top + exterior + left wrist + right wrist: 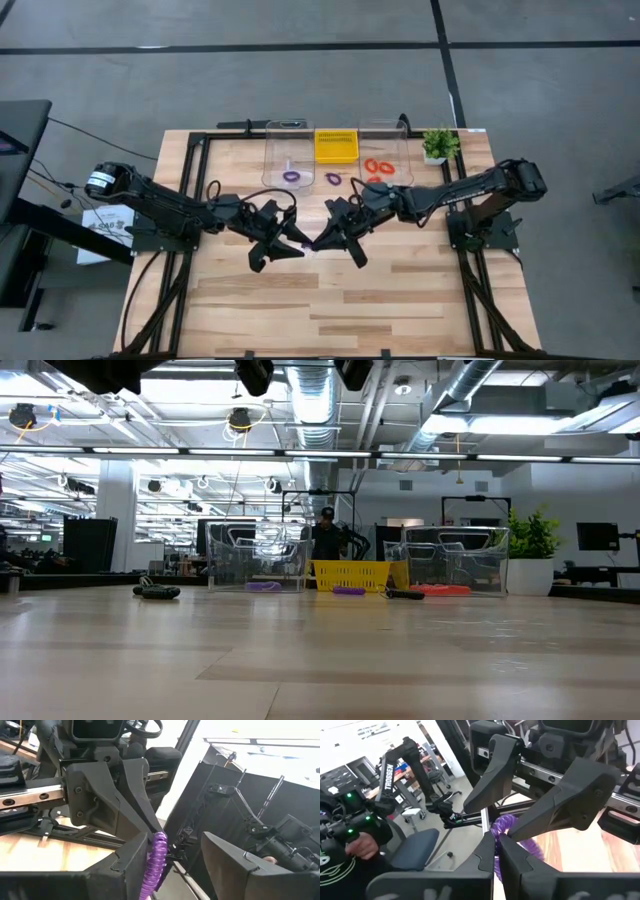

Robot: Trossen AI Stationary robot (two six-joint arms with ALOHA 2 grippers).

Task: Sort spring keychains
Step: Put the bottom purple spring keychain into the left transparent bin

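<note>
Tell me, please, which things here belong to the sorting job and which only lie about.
Part of the job: purple keychain between both grippers, left gripper, right gripper; purple keychain in left bin; orange-red keychains; purple keychain on table; clear bins; yellow basket.

Just lying about: potted plant.

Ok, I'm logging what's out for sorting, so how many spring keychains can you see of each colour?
Purple keychains: 3, one pinched in the right gripper
Orange-red keychains: 3, one partly hidden
Black keychains: 2, going by the low view
Total: 8 that I can make out; the arms may hide more.
</note>
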